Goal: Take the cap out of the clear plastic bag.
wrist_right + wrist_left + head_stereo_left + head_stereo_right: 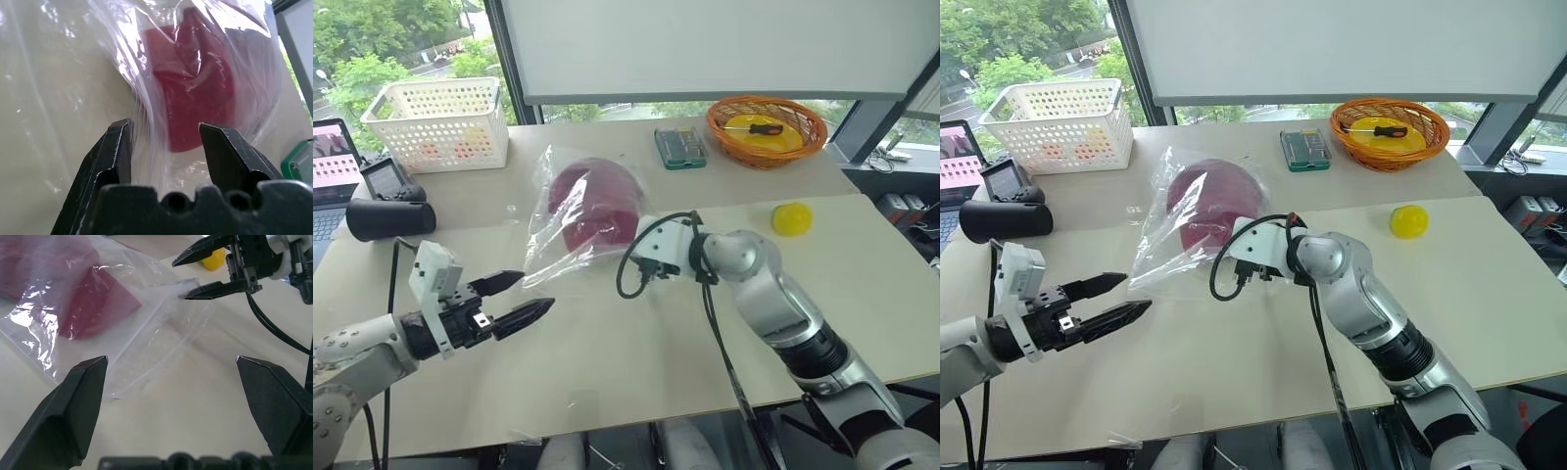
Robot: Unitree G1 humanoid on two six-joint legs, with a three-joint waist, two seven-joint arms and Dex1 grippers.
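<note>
The dark red cap (597, 206) lies inside the clear plastic bag (548, 259) in the middle of the table, brim toward me. My right gripper (180, 280) is at the bag's near right edge. Its fingers stand apart, with crinkled film of the bag's mouth bunched between them (166, 127) and the cap (195, 88) just beyond. My left gripper (536, 292) hovers open over the table, left of the bag's near corner, pointing at it with nothing between its fingers. The bag's loose film (146, 347) reaches toward that gripper.
A white basket (440, 122) stands at the back left, with a black cylinder (389, 218) and a laptop (328, 176) at the left edge. A green box (679, 147) and an orange basket (767, 129) stand at the back right. A yellow object (791, 217) lies right of my right arm.
</note>
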